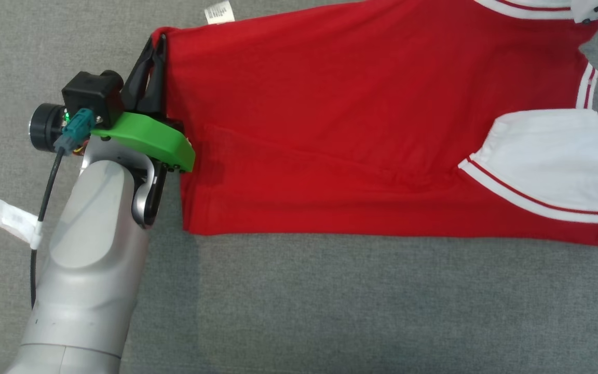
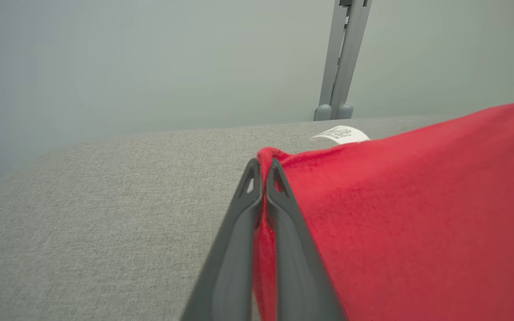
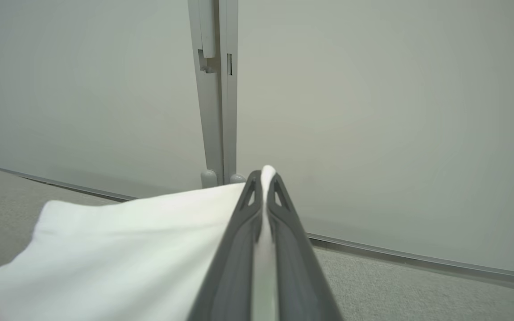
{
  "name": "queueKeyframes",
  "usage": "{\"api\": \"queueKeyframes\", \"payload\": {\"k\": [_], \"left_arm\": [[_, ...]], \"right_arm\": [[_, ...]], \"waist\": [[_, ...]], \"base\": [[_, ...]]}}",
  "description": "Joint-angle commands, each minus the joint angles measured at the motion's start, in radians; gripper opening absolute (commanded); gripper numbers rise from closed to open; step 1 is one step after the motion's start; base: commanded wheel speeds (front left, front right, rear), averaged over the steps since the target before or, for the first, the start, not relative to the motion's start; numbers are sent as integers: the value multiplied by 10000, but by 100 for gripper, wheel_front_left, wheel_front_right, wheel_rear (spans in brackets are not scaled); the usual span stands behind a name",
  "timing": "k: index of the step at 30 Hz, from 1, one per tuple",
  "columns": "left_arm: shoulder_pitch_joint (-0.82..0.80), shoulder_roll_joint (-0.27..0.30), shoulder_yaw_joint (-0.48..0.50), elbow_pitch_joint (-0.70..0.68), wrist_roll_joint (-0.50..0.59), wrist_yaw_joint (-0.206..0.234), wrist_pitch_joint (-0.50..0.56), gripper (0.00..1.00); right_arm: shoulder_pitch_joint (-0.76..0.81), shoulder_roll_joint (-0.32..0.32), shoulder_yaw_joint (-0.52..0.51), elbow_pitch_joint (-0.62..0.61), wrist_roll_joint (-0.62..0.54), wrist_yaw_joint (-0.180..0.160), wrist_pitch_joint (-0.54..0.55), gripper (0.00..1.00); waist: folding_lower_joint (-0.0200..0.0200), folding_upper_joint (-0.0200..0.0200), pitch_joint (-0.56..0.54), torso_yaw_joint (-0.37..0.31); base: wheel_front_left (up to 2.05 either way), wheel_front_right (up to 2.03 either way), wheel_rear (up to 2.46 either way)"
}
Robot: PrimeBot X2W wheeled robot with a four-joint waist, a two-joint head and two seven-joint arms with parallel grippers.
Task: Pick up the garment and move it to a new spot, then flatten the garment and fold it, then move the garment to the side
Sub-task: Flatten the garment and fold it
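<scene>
On my left, the left gripper (image 1: pixel 157 42) has its two dark fingers pressed together, pinching the far left corner of the red knit shirt with white sleeves and striped trim (image 1: pixel 330 130). Its wrist camera shows a fold of red cloth (image 2: pixel 417 223) squeezed between the tips. The shirt lies spread across the grey fabric tabletop (image 1: pixel 330 301), running left to right, and its near edge lies flat. A small white care label (image 1: pixel 219 11) pokes out at the far edge, just right of the pinched corner. At the right end, the right gripper (image 3: pixel 263 177) is clamped on the edge of a white sleeve (image 3: pixel 127 249).
</scene>
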Motion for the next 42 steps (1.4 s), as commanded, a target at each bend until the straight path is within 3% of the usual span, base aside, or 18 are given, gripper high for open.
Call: {"api": "queueKeyframes", "payload": {"k": [1, 7, 16, 23, 32, 33, 34, 35, 36, 42], "left_arm": [[136, 97, 154, -169, 181, 25, 1, 0], [793, 202, 512, -435, 461, 23, 1, 0], [2178, 321, 1087, -753, 772, 23, 1, 0], [3231, 156, 1290, -886, 834, 23, 1, 0], [4541, -218, 1325, -654, 819, 23, 1, 0], [4669, -250, 1351, -608, 832, 23, 1, 28], [4765, -274, 1406, -592, 836, 23, 1, 61], [4860, -298, 1434, -618, 885, 23, 1, 100], [4943, -323, 1428, -662, 968, 23, 1, 100], [5648, -461, 1874, -1233, 1214, 192, 1, 100]], "right_arm": [[534, 81, -356, -301, -184, -23, -31, 0], [1939, 643, -1374, -1644, -453, -23, -35, 0], [4548, 1033, -1934, -3201, 49, -23, -37, 0], [6331, 1224, -1828, -3574, 575, -23, -38, 0], [7662, 1362, -1926, -3151, 716, -21, -38, 0], [7739, 1385, -1939, -3077, 742, -21, -38, 13], [7778, 1386, -1960, -3050, 736, -21, -38, 46], [7836, 1386, -2025, -3009, 721, -23, -38, 94], [7896, 1412, -2054, -2961, 748, -23, -38, 100], [8365, 1480, -2415, -3438, 577, -21, -38, 100]], "waist": [[-1, 0, -214, -177], [-1, 0, -811, -598], [-1, 0, -1656, -1183], [-1, 0, -2156, -1384], [-1, 0, -2525, -1362], [-1, 0, -2551, -1356], [-1, 0, -2575, -1349], [-1, 0, -2615, -1341], [-1, 0, -2644, -1332], [-1, 0, -2992, -1337]], "base": [[0, 0, 0], [0, 0, 0], [0, 0, 0], [0, 0, 0], [0, 0, 0], [0, 0, 0], [0, 0, 0], [0, 0, 0], [0, 0, 0], [0, 0, 0]]}}
